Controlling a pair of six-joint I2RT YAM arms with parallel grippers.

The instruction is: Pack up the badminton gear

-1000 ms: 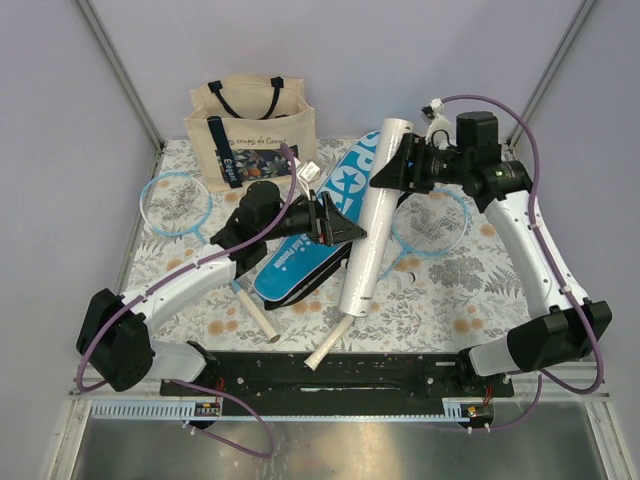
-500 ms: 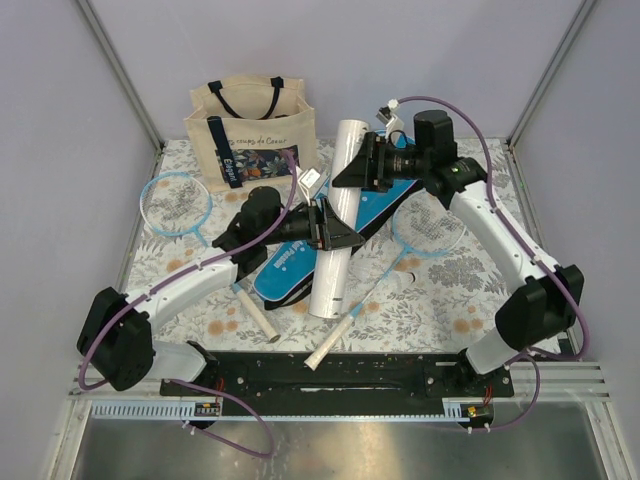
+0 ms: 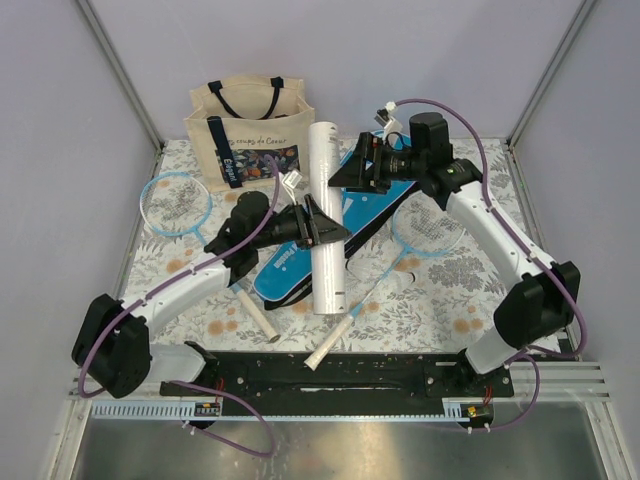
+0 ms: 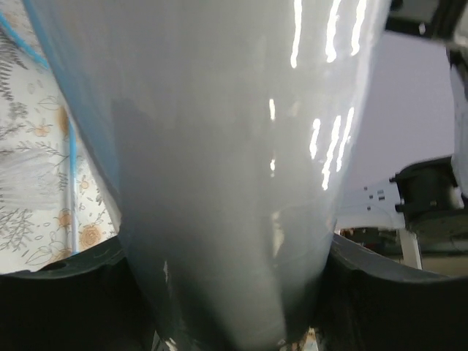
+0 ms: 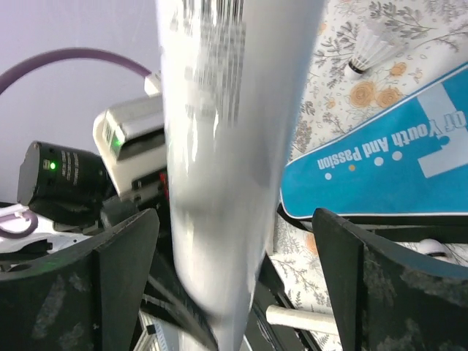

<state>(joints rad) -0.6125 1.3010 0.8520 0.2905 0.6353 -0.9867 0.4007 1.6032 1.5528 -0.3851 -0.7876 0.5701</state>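
Note:
The white tube is held off the table, nearly in line with the table's depth, over the blue case lettered SPORT. My left gripper is shut on the tube's middle; the tube fills the left wrist view between both fingers. My right gripper stands at the tube's upper part, open, its fingers wide on either side of the tube with a gap on the right. One light-blue racket lies at the left, the other at the right.
The beige tote stands at the back left. A white shuttlecock lies on the floral cloth beside the case. The rackets' white handles point toward the near edge and the black rail.
The tube has swung left, from leaning right to nearly straight. The right arm has moved left with it. My left gripper has closed on the tube's middle.

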